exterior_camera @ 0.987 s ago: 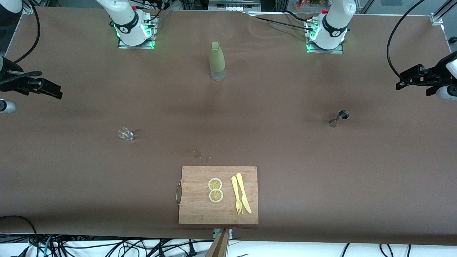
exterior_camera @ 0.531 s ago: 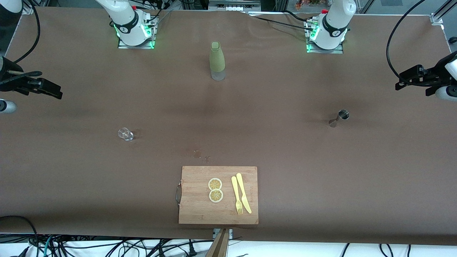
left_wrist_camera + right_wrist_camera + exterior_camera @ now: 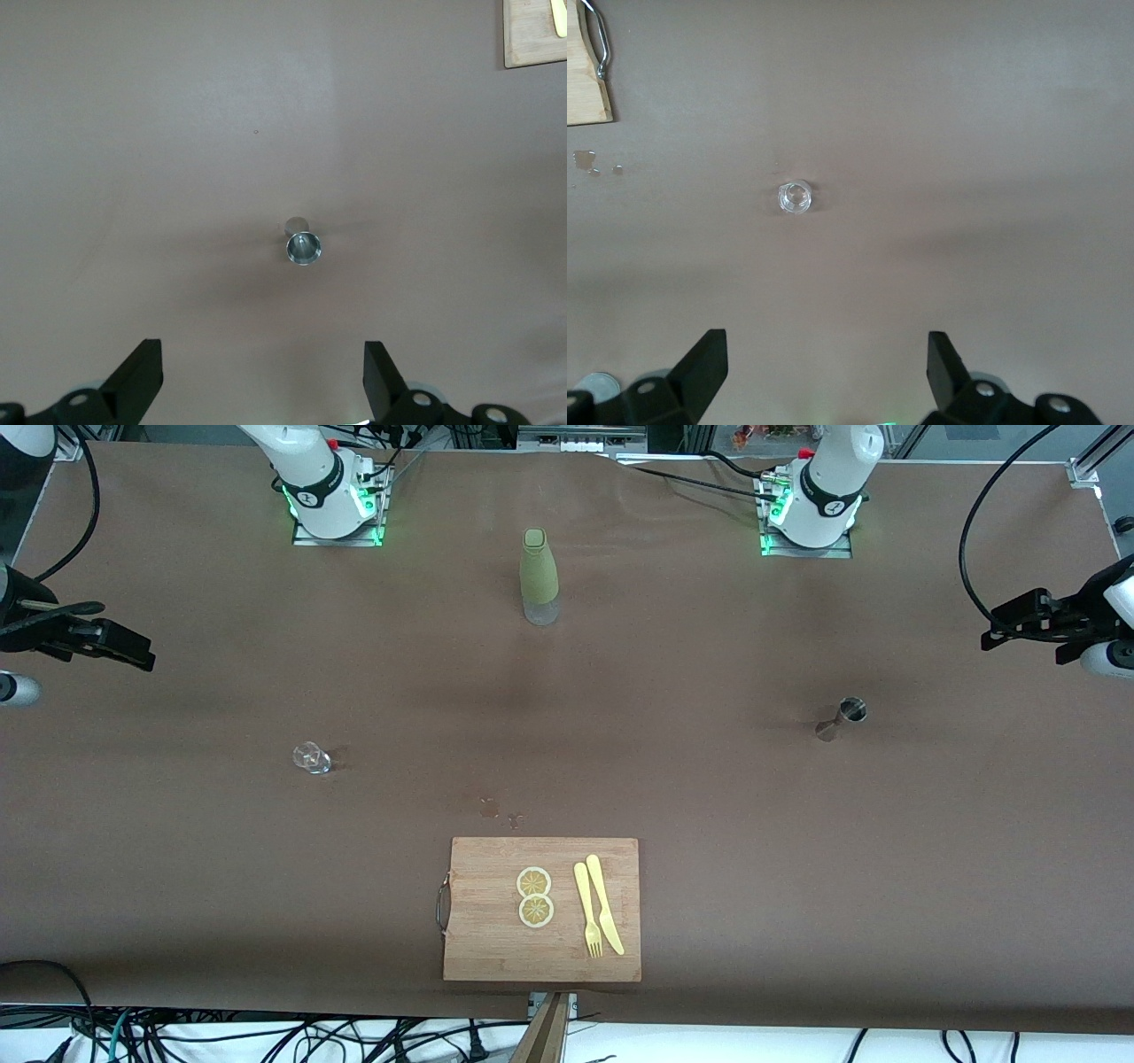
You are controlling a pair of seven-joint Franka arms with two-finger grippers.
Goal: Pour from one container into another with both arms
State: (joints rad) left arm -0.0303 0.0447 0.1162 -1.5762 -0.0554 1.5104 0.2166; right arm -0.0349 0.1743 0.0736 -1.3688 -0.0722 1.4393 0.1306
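Both arms wait high at the table's ends; the left gripper (image 3: pixel 261 381) hangs spread wide and empty over the steel jigger (image 3: pixel 842 718), the right gripper (image 3: pixel 824 376) likewise released over the small glass (image 3: pixel 311 758); a green bottle (image 3: pixel 539 576) stands between the bases; the board (image 3: pixel 478 948) with lemon slices (image 3: pixel 534 896), fork (image 3: pixel 586 911) and knife (image 3: pixel 605 904) lies nearest the camera.

The cutting board (image 3: pixel 496 948) lies at the table (image 3: pixel 709 824) edge nearest the front camera. On it lie two lemon slices (image 3: pixel 534 896), with a fork (image 3: pixel 585 911) and a knife (image 3: pixel 604 905) beside them. Farther from the camera than the board stands the bottle (image 3: pixel 539 576). The small glass (image 3: pixel 310 757) stands toward the right arm's end, the jigger (image 3: pixel 842 718) toward the left arm's end.
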